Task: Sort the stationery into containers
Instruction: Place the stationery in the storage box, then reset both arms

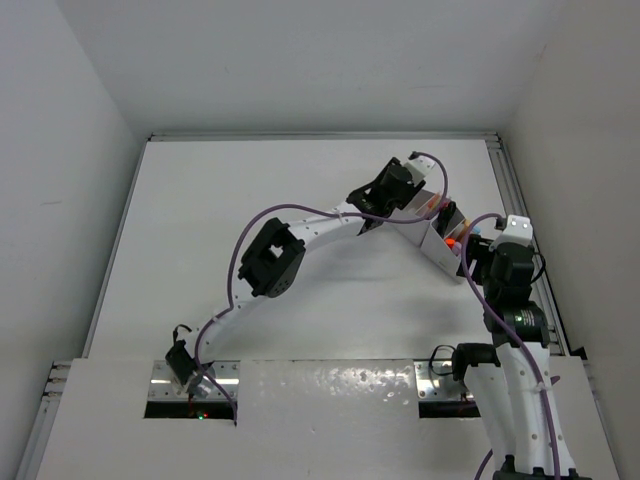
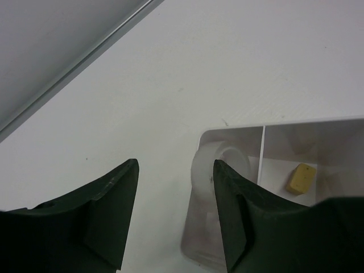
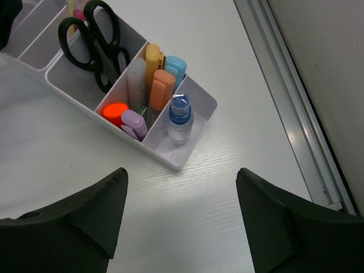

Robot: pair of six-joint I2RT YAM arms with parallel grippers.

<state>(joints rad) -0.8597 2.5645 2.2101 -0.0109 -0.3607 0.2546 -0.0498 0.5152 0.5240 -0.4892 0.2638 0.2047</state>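
The pale lilac-white organizer (image 1: 432, 240) lies at the far right of the table. In the left wrist view its end compartment (image 2: 284, 124) holds the clear tape ring (image 2: 206, 168) on edge, and a beige eraser (image 2: 300, 178) lies in the compartment beside it. My left gripper (image 2: 175, 216) is open and empty, one finger over that end compartment and the other over bare table. In the right wrist view the organizer (image 3: 162, 158) holds black-handled scissors (image 3: 91, 42), pastel highlighters (image 3: 154, 85) and a small blue-capped bottle (image 3: 180, 119). My right gripper (image 3: 182, 216) is open and empty, just short of the organizer's corner.
A metal rail (image 3: 296, 114) runs along the table's right edge, close to the organizer. White walls enclose the table at the back and both sides. Purple cables (image 1: 245, 250) run along both arms. The left arm (image 1: 275, 260) reaches diagonally across the middle of the table.
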